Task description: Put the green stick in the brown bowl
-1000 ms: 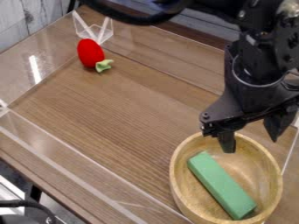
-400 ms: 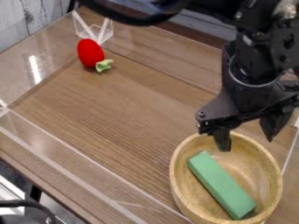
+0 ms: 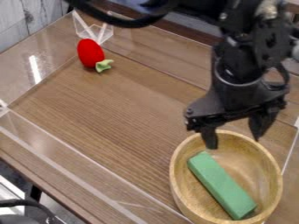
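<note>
Wooden table (image 3: 105, 114), clear walls round the edges. Far left: small red toy (image 3: 89, 52) with a green stem, lying near the back wall, well apart from everything else. Middle of the table is bare wood grain. Right side: black arm reaches down from the top, gripper (image 3: 235, 129) pointing steeply downward, jaws wide apart, nothing between them. Fingertips hang over the far rim of the brown bowl (image 3: 184, 184); can't tell if they touch it. Green stick (image 3: 222, 185) lies flat inside the bowl, angled from upper left to lower right, just below the gripper, not gripped. Bowl sits at the near right corner.
</note>
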`<action>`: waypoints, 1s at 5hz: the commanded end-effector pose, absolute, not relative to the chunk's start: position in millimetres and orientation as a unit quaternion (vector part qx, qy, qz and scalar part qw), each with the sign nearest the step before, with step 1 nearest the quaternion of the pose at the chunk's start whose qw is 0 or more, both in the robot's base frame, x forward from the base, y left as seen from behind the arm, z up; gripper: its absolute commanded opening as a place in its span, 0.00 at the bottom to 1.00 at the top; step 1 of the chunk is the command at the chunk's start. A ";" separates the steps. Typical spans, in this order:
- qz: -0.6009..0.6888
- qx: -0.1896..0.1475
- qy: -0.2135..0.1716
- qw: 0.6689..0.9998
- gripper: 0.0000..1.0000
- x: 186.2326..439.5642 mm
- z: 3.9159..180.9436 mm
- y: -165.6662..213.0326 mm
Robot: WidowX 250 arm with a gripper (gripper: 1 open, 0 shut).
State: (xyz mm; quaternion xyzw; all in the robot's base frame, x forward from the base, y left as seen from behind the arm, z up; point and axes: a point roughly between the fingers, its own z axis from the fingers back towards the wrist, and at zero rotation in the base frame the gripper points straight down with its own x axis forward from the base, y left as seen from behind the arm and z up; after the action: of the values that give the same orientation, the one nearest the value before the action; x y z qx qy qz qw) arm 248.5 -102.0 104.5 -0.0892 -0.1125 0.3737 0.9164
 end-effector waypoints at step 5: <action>0.370 -0.090 -0.133 0.915 1.00 257.2 104.0 -135.0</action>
State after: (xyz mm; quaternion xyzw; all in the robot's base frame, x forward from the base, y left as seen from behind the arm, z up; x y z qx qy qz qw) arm 249.2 -130.1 91.1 -0.0711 -0.1168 0.3714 0.9183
